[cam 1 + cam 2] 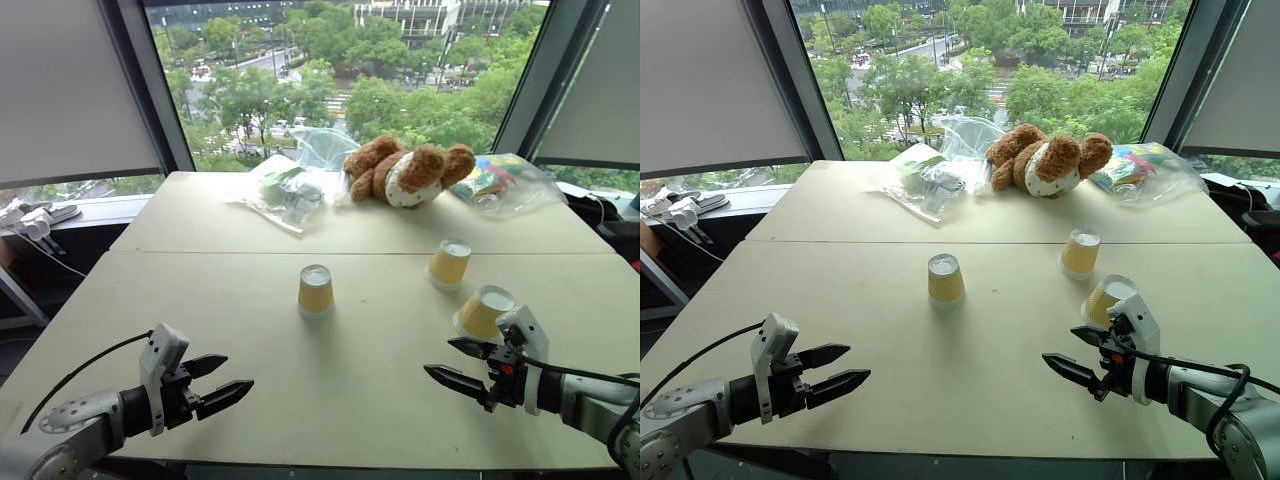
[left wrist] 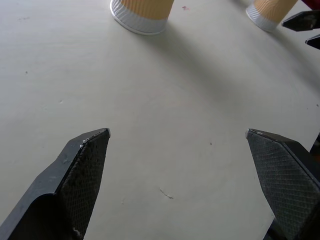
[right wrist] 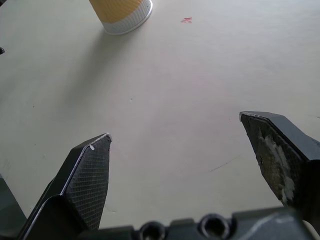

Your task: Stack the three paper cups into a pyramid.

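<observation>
Three mustard-yellow paper cups stand apart on the cream table [image 1: 200, 300]. One cup [image 1: 315, 289] stands upside down near the middle, also at the edge of the left wrist view [image 2: 142, 12] and the right wrist view [image 3: 122, 12]. A second cup [image 1: 450, 263] is inverted further right. The third cup [image 1: 483, 311] looks tilted just behind my right gripper [image 1: 438, 357], which is open and empty, angled toward the middle. My left gripper [image 1: 238, 372] hovers open and empty at the front left, well short of the middle cup.
A brown teddy bear [image 1: 410, 172] lies at the far edge. Beside it are clear plastic bags [image 1: 290, 185] and a bag with colourful contents [image 1: 495, 180]. A seam crosses the table behind the cups. The front edge runs just under both grippers.
</observation>
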Tool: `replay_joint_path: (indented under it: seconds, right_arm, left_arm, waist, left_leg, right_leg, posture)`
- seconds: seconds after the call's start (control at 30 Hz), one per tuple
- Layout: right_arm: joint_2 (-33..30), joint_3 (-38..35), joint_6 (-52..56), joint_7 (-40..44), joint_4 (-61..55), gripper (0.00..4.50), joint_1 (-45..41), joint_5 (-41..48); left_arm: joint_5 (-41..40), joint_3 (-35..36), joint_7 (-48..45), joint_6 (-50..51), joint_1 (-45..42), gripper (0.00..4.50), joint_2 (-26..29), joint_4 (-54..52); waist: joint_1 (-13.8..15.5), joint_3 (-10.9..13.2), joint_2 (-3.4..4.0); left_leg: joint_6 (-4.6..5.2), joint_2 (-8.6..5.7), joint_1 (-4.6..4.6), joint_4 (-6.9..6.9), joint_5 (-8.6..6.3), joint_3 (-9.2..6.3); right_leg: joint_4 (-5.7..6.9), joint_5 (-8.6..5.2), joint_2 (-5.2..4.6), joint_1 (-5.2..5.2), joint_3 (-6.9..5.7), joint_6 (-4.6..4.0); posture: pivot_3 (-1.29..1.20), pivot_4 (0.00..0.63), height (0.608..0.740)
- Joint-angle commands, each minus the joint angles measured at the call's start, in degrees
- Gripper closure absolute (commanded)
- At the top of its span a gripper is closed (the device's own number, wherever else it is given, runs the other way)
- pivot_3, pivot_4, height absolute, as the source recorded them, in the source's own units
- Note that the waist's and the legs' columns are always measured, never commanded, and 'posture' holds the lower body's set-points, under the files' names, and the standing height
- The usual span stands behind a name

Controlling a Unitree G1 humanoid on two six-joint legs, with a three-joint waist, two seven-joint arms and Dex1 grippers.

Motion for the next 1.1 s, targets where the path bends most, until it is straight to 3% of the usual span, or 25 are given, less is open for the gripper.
replay_joint_path:
  seconds: [0.03, 0.63, 0.77, 0.87, 0.97, 1.1]
  right_arm:
    - [0.0, -0.3, -0.4, 0.3, -1.3, 0.0, -0.2, 0.5]
    - [0.5, -1.2, -1.4, -1.1, -1.8, 0.0, 0.0, -0.5]
    - [0.8, -12.1, 0.8, -3.2, -4.7, 0.0, 5.3, 2.8]
    - [0.8, -18.3, 1.6, -3.8, -5.3, 0.0, 9.6, 3.3]
    - [1.8, -22.8, 1.1, -6.0, -6.0, 0.0, 11.1, 3.1]
    - [3.9, -22.6, -2.5, -10.2, -4.4, 0.0, 8.7, -0.4]
  left_arm:
    - [0.2, 0.9, -0.5, -1.5, -0.4, 0.02, 0.2, -0.7]
    - [1.9, -0.9, -2.2, -1.3, -4.4, 0.02, 2.6, 1.9]
    - [-1.1, -1.2, -7.7, 0.8, -11.2, 0.02, 6.4, 5.9]
    - [-1.5, -5.4, -10.6, 3.3, -18.9, 0.02, 7.3, 9.4]
    - [1.0, -10.5, -12.0, 1.7, -26.1, 0.02, 4.6, 12.2]
    - [3.6, -13.3, -12.3, -0.8, -31.0, 0.02, 1.7, 14.4]
  waist:
    - [0.0, 0.0, 0.0]
    - [0.1, 0.0, 0.0]
    - [0.6, 0.0, 0.0]
    - [0.4, 0.0, -0.01]
    - [0.1, 0.0, 0.0]
    - [-1.1, 0.0, -0.01]
  left_leg:
    - [0.0, 0.0, 0.0, 0.0, 0.0, 0.01]
    - [0.0, 0.01, 0.0, -0.02, 0.0, 0.06]
    - [0.0, 0.01, -0.06, -0.02, 0.0, 0.06]
    - [0.0, -0.02, -0.04, -0.01, 0.0, 0.05]
    - [0.01, 0.0, -0.02, -0.02, 0.0, 0.09]
    - [0.0, 0.12, 0.01, -0.03, 0.0, 0.22]
  right_leg:
    - [0.0, 0.0, 0.0, -0.01, 0.01, 0.0]
    - [0.01, 0.0, 0.04, -0.06, 0.06, 0.0]
    - [0.02, 0.0, 0.11, -0.11, 0.1, 0.0]
    - [0.02, 0.0, 0.12, -0.06, 0.1, 0.0]
    - [0.04, 0.01, 0.14, -0.08, 0.11, 0.01]
    - [0.11, 0.01, 0.24, -0.14, 0.16, 0.03]
  posture:
    - [0.0, 0.15, 0.74]
    - [0.0, 0.15, 0.74]
    - [0.0, 0.15, 0.74]
    - [0.0, 0.15, 0.74]
    - [0.0, 0.15, 0.74]
    - [0.0, 0.15, 0.74]
